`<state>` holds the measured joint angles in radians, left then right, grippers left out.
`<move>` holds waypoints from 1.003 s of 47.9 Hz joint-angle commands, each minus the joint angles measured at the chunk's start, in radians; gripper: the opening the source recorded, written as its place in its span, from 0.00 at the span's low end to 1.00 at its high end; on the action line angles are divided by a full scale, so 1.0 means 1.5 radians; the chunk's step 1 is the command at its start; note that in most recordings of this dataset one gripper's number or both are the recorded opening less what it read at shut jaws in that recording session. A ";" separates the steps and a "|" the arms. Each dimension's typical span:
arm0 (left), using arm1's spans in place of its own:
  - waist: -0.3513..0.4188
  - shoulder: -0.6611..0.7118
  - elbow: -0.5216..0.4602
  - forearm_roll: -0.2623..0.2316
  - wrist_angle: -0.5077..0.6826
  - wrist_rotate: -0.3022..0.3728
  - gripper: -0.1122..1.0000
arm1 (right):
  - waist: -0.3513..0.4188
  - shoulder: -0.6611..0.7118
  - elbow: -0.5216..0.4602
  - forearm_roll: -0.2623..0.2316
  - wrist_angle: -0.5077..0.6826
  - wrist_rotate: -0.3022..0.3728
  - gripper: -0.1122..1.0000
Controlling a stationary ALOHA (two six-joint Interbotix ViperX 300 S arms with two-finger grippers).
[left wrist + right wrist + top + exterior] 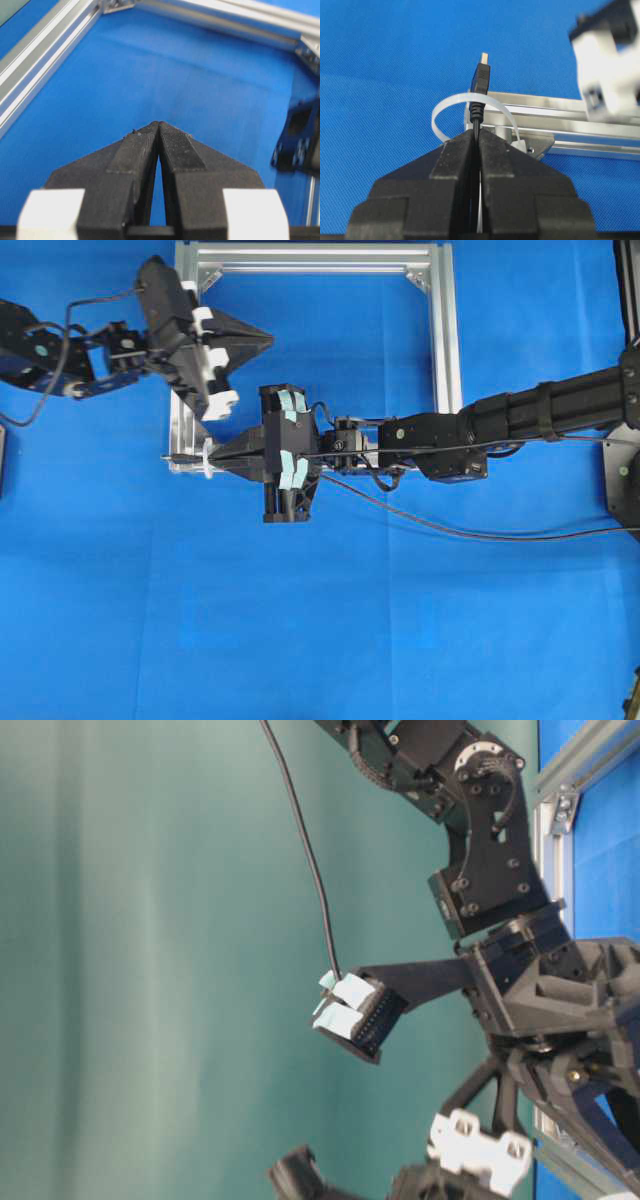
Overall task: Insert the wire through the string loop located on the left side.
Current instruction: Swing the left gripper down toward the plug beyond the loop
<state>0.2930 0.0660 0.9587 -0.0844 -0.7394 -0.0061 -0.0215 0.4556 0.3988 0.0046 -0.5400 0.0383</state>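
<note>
The wire's black plug (479, 80) with its silver tip sticks out past the white string loop (444, 108), which hangs at the end of the silver frame (570, 122). The plug appears to pass through the loop. My right gripper (479, 134) is shut on the wire just behind the plug. From overhead, the right gripper (216, 453) points left at the frame's lower left corner, with the string loop (207, 464) at its tips and the plug (176, 455) beyond. My left gripper (268, 337) is shut on nothing, up and to the right of the loop, inside the frame; its jaws (159, 126) hover over blue cloth.
The silver frame (446, 340) lies on blue cloth, closed at the front. The right arm (540, 415) reaches across the frame's right bar. A black cable (460, 532) trails right across the cloth. Frame bars (35, 62) run along the left wrist view's left and top.
</note>
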 commanded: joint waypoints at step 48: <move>-0.074 -0.223 0.221 0.008 -0.011 -0.002 0.10 | -0.001 -0.015 -0.012 0.001 -0.003 0.001 0.10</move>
<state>0.2286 -0.2408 1.2855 -0.0752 -0.7501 -0.0031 -0.0215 0.4541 0.3988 0.0031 -0.5400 0.0383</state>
